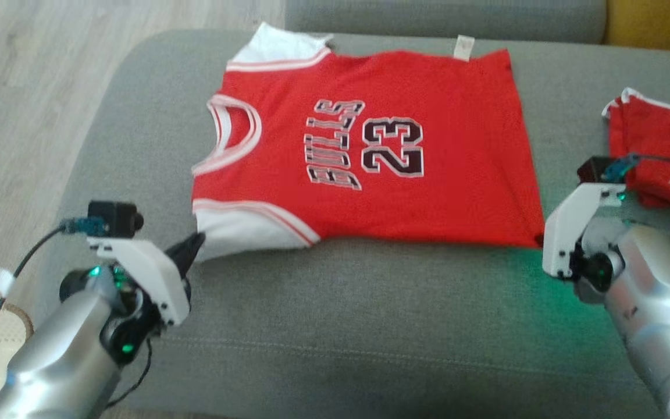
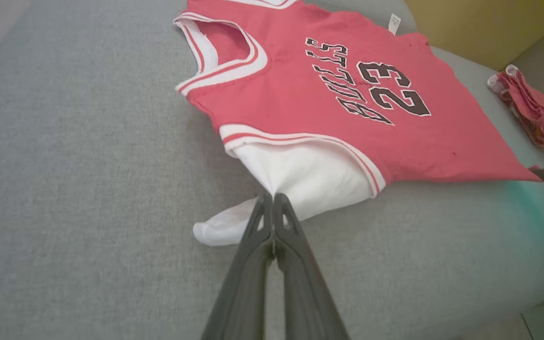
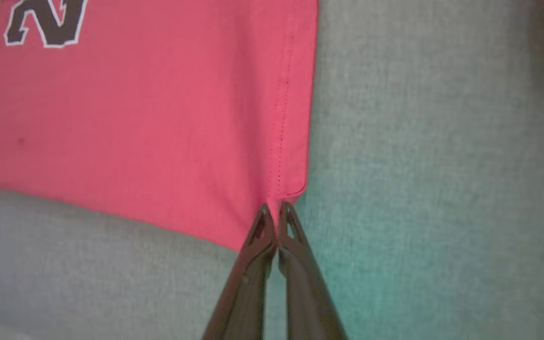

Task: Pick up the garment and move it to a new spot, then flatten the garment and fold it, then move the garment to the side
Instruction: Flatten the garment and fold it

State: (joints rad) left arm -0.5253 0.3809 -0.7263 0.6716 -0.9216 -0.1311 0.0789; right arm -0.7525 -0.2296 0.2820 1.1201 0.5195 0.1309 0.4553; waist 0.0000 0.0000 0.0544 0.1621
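Note:
The garment (image 1: 370,157) is a red jersey with white sleeves, "BULLS 23" on its front, lying spread flat on a grey cushion (image 1: 341,314). Its neck points to the head view's left and its hem to the right. My left gripper (image 2: 272,200) is shut on the near white sleeve (image 2: 300,179), pinching the cloth at its edge. In the head view the same gripper (image 1: 195,241) touches the sleeve (image 1: 242,233). My right gripper (image 3: 274,210) is shut on the near hem corner of the garment (image 3: 158,118). In the head view that corner (image 1: 535,235) meets my right wrist.
A second red cloth (image 1: 655,151) lies bunched at the cushion's right end, close behind my right wrist; it also appears as a red bundle (image 2: 536,113) in the left wrist view. Wooden floor (image 1: 21,87) lies left of the cushion. A yellow surface (image 1: 655,20) stands at the back right.

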